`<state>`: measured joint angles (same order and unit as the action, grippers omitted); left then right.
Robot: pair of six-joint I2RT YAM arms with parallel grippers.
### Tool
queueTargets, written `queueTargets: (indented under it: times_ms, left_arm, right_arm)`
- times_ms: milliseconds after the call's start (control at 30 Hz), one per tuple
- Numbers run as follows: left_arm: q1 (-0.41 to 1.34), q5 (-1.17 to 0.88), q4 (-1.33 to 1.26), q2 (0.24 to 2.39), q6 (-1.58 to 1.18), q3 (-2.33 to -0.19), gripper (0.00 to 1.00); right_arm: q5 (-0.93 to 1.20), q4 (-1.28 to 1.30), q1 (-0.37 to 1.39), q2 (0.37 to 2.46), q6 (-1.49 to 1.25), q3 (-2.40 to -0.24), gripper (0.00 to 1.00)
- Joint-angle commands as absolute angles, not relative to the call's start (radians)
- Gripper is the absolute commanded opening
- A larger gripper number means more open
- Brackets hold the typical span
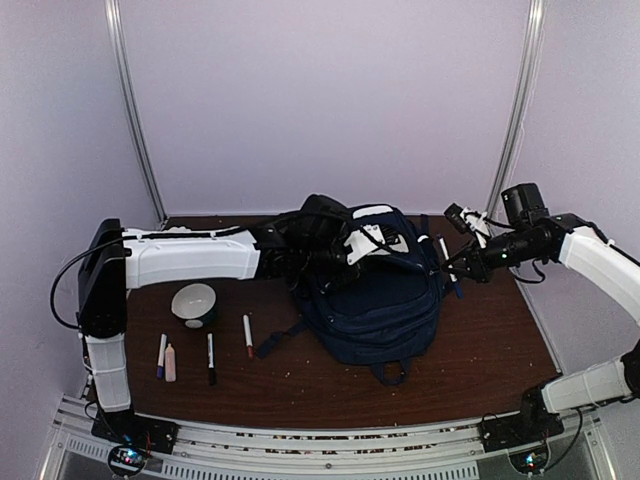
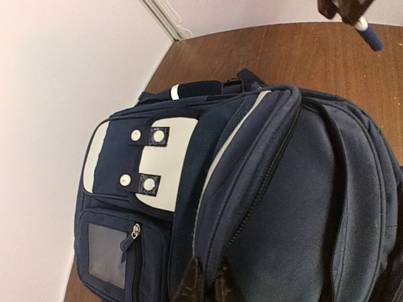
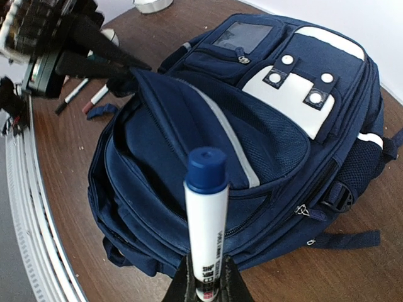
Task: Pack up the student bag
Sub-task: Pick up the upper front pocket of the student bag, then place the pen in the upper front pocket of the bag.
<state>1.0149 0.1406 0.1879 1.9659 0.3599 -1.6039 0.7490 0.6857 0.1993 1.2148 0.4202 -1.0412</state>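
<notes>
The student bag (image 1: 375,305) is a navy backpack with white patches, lying in the middle of the table. My left gripper (image 1: 335,262) is shut on the edge of its front flap (image 2: 245,189) and holds the compartment open; its dark fingertips (image 2: 192,280) pinch the fabric. In the right wrist view the bag (image 3: 252,126) shows a dark opening under the lifted flap. My right gripper (image 1: 458,263) is shut on a white marker with a blue cap (image 3: 205,214) and hovers above the bag's right side. The marker also shows in the left wrist view (image 2: 368,34).
A white bowl-like object (image 1: 195,303) sits left of the bag. Several pens and markers lie near it: a red-tipped one (image 1: 248,335), a black one (image 1: 211,358), a blue one (image 1: 162,355). A metal rail (image 3: 38,239) runs along the table's near edge.
</notes>
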Motion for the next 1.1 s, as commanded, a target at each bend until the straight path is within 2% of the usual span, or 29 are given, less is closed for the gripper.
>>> queueTargets:
  times_ms: [0, 267, 500, 700, 1067]
  left_arm:
    - [0.968, 0.043, 0.104, 1.933, 0.262, -1.643, 0.00]
    - [0.905, -0.122, 0.092, 1.934, 0.159, -1.673, 0.00]
    - [0.882, -0.171, 0.083, 1.938, 0.126, -1.692, 0.00]
    - [0.873, -0.204, 0.090, 1.936, 0.116, -1.695, 0.00]
    - [0.871, -0.242, 0.095, 1.930, 0.107, -1.700, 0.00]
  right_arm:
    - [0.603, 0.736, 0.326, 1.199, 0.575, -1.056, 0.01]
    - [0.226, 0.749, 0.579, 1.282, 0.785, -1.144, 0.01]
    - [-0.039, 0.666, 0.751, 1.402, 0.957, -1.202, 0.00]
    - [-0.216, 0.550, 0.825, 1.508, 1.044, -1.209, 0.00]
    - [-0.372, 0.331, 0.842, 1.682, 1.138, -1.234, 0.01]
